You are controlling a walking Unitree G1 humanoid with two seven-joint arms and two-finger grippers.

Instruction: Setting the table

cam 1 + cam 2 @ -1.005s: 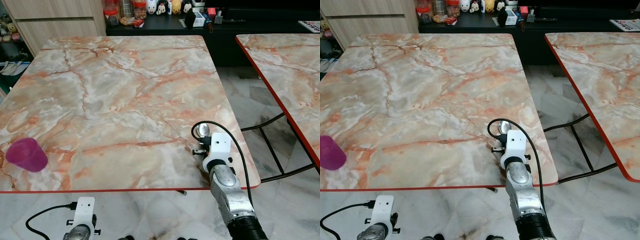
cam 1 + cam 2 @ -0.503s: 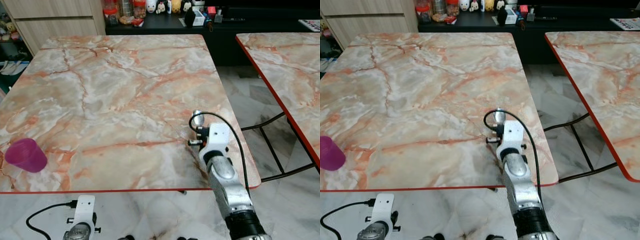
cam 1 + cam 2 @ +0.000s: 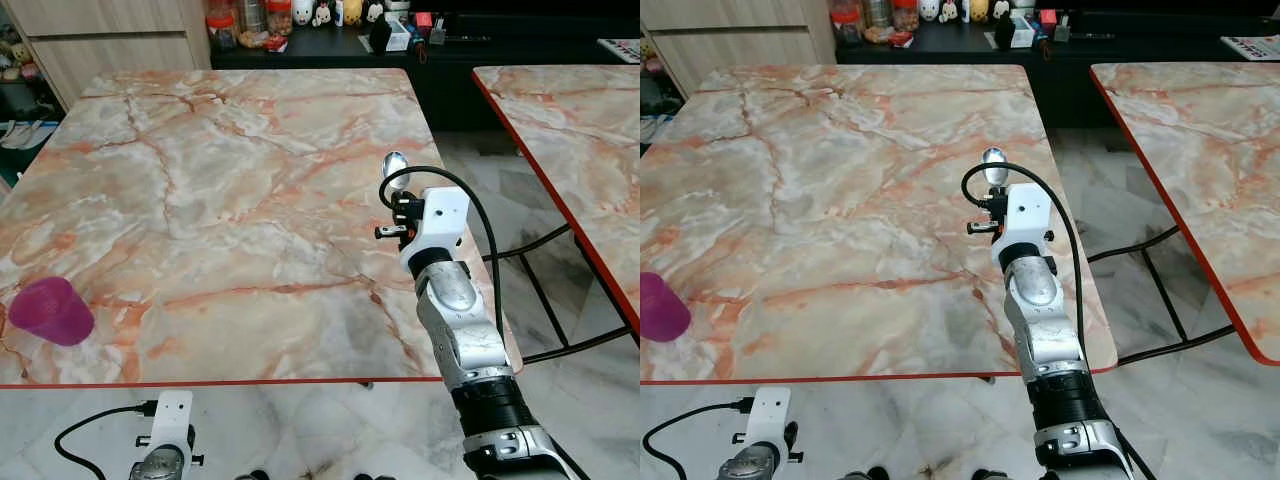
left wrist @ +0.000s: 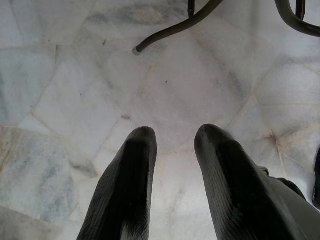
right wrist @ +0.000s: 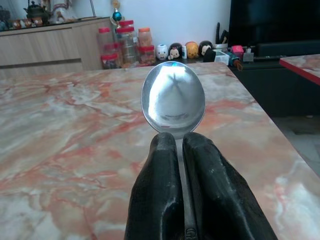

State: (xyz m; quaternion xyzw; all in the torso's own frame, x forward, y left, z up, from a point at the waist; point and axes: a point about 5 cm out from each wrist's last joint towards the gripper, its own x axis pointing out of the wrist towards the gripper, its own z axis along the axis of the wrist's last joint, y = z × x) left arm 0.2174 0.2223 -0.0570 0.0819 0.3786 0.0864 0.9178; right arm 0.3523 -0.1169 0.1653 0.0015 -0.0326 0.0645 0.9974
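Table: a big marble-patterned table point(image 3: 220, 180) in peach and grey with a thin red edge takes up most of the room in front of the robot.
Second table: another table point(image 3: 580, 140) of the same pattern stands to the right, across a gap of pale tiled floor point(image 3: 490, 190).
Back of the room: a dark counter point(image 3: 330, 40) runs behind the first table, crowded with jars and small toy figures; a wooden cabinet point(image 3: 110, 40) sits to its left.
Right arm: the silver arm reaches up and forward over the table's right side, a black cable looping over its white wrist block.
Right gripper: the right gripper point(image 5: 174, 145) has its two black fingers pinched tight on the handle of a spoon — no gap to speak of beyond the handle itself.
Left gripper: the left gripper point(image 4: 172, 137) hangs low beside the robot, pointed down at the floor tiles, its fingers a narrow way apart with nothing between them.
Cup: a magenta plastic cup point(image 3: 52, 310) stands upright near the table's front left corner, well apart from the right arm.
Spoon: the spoon point(image 3: 394, 166) is up in the air above the table's right portion, near the right edge, its shiny bowl sticking out just past the fingertips — the handle shows between them.
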